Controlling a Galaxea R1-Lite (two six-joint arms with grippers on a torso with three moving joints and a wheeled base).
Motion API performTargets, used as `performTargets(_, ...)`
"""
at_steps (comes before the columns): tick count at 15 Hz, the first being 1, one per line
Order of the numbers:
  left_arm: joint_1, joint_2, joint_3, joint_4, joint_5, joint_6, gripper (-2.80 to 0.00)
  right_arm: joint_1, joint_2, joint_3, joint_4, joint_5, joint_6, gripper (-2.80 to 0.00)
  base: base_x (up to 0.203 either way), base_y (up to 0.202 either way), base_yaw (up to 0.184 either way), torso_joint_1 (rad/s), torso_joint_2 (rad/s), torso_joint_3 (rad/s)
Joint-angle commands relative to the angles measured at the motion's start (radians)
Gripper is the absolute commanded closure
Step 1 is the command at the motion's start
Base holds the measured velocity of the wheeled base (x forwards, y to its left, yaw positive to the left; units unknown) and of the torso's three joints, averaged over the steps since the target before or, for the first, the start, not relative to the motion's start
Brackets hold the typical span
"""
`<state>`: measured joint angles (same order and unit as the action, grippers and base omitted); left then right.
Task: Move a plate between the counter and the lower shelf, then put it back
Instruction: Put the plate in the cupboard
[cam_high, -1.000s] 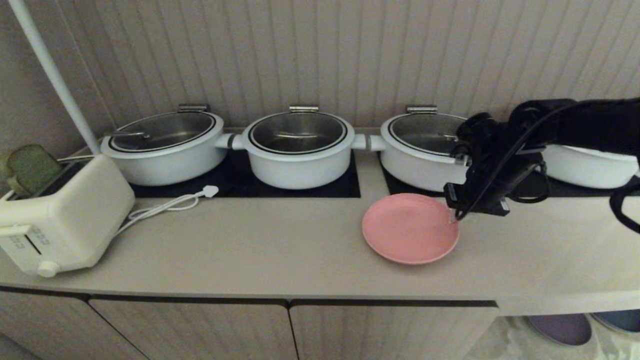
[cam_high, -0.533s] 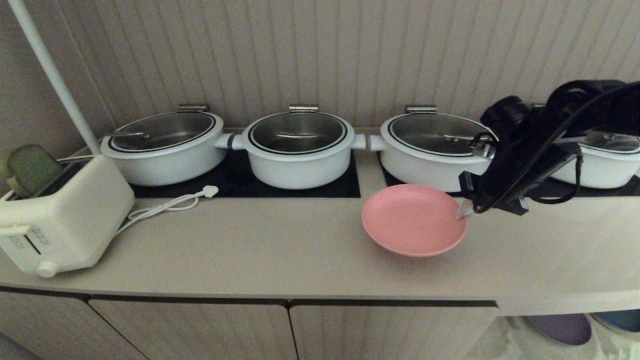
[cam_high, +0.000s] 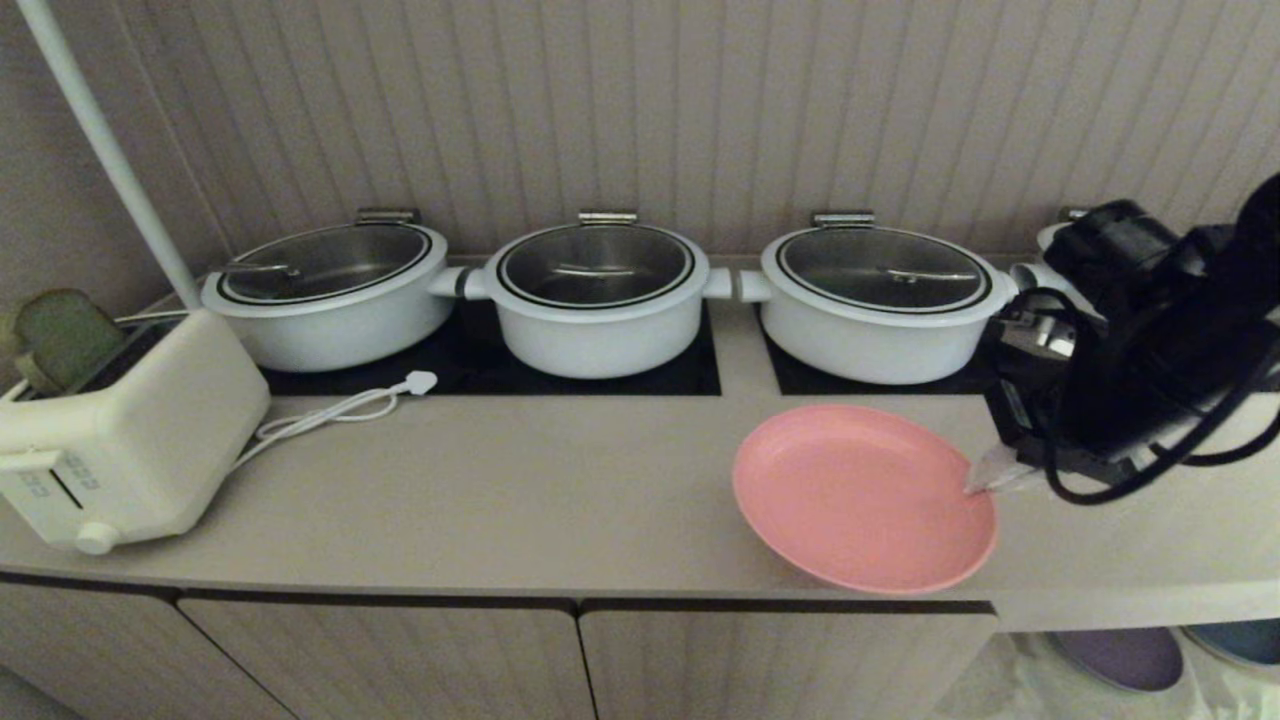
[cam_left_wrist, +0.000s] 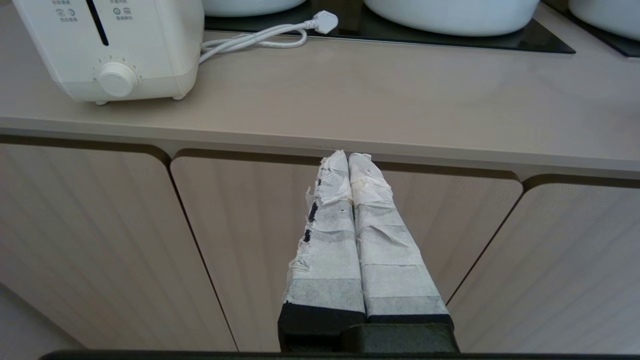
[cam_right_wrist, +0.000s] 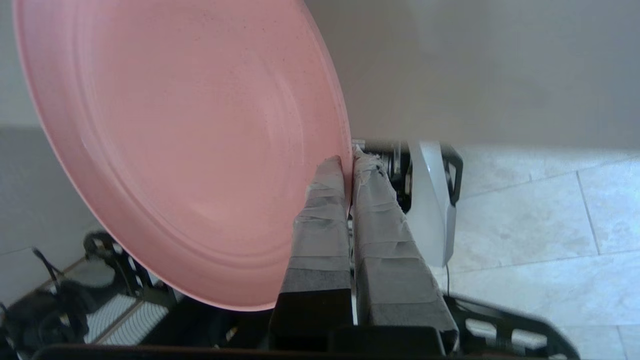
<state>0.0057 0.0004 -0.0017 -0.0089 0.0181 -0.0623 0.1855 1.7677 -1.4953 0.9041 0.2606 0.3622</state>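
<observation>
The pink plate (cam_high: 862, 495) hangs just above the counter (cam_high: 520, 500), near its front edge, tilted a little toward me. My right gripper (cam_high: 975, 483) is shut on the plate's right rim, its taped fingers pinching the edge. The right wrist view shows the same plate (cam_right_wrist: 185, 145) with the right gripper (cam_right_wrist: 348, 159) clamped on its rim, over the counter edge and the floor below. My left gripper (cam_left_wrist: 347, 156) is shut and empty, parked low in front of the cabinet doors. A corner of the lower shelf (cam_high: 1010, 672) with its white cloth shows at the bottom right.
Four lidded white pots (cam_high: 598, 296) stand on black hob panels (cam_high: 470, 360) behind the plate. A white toaster (cam_high: 120, 430) with its cord (cam_high: 340, 408) sits at the left. A purple plate (cam_high: 1125, 655) and a blue plate (cam_high: 1240, 640) lie on the shelf.
My right gripper has lifted the plate off the counter and carried it right and toward the front edge. The arm has drawn back to the right.
</observation>
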Motion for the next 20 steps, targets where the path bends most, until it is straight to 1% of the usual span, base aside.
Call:
performTargets(1,0.0,0.001,0.0,0.0,0.0,-0.001,0.0,0.0,-0.162,0.149,-0.049,0.005,0.003,0.0,0.0,0.0,0.0,0.0,0.0,0.0)
performTargets(5,0.0,0.001,0.0,0.0,0.0,-0.001,0.0,0.0,-0.359,0.358,-0.089,0.011,0.003,0.0,0.0,0.0,0.0,0.0,0.0,0.0)
performTargets(8,0.0,0.001,0.0,0.0,0.0,-0.001,0.0,0.009,-0.491,0.453,-0.093,0.033,0.0,0.0,0.0,0.0,0.0,0.0,0.0,0.0)
performTargets(11,0.0,0.001,0.0,0.0,0.0,-0.001,0.0,0.015,-0.604,0.567,-0.095,0.056,-0.043,0.0,0.0,0.0,0.0,0.0,0.0,0.0)
performTargets(14,0.0,0.001,0.0,0.0,0.0,-0.001,0.0,0.015,-0.678,0.659,-0.094,0.06,-0.061,0.0,0.0,0.0,0.0,0.0,0.0,0.0)
performTargets(20,0.0,0.001,0.0,0.0,0.0,-0.001,0.0,0.008,-0.781,0.807,-0.093,0.053,-0.057,0.0,0.0,0.0,0.0,0.0,0.0,0.0)
